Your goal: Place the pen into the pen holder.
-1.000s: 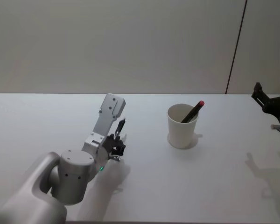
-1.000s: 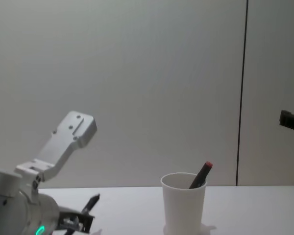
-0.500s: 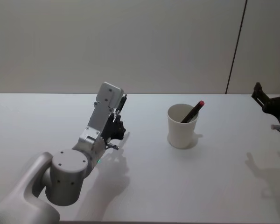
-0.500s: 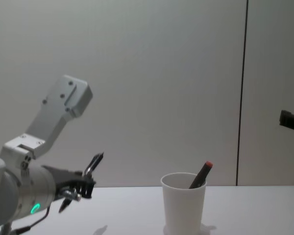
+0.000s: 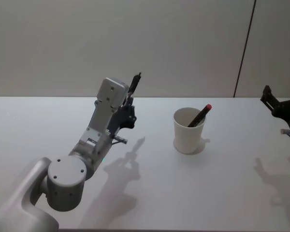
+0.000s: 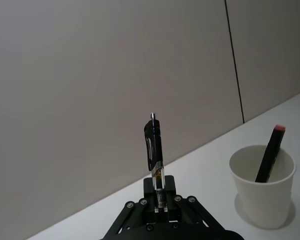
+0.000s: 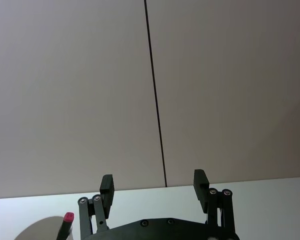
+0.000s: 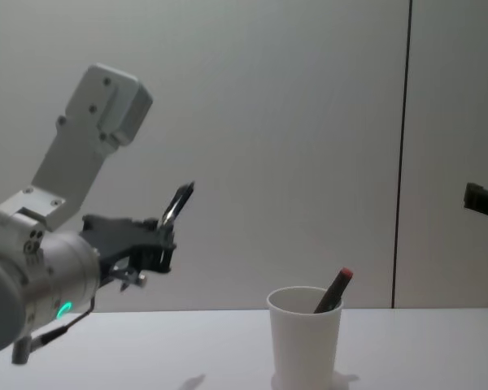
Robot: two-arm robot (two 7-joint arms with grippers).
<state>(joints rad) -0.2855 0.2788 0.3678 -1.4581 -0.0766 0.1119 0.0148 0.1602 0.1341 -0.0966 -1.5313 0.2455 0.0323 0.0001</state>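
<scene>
Now left claw (image 8: 164,242): pinching black pen (image 8: 179,203), centre-left, higher above surface (image 5: 208,183) than 0.5 s ago.
right claw (image 7: 153,181): spread, head view's right edge.

A red-capped dark pen (image 5: 200,115) leans in the tapered white paper cup (image 5: 188,136), taking up its right side. The cup's left side stands open, and open white tabletop (image 5: 222,183) surrounds the cup.

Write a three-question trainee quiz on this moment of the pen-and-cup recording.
1. True or false: the left hand holds a black pen raised clear of the table.
2. What stands in the white paper cup? A) a red-capped pen B) scissors C) nothing
3. Fill in: the right hand, off to the right side, has its fingers ____.

Key: 1 true; 2 A; 3 open.
</scene>
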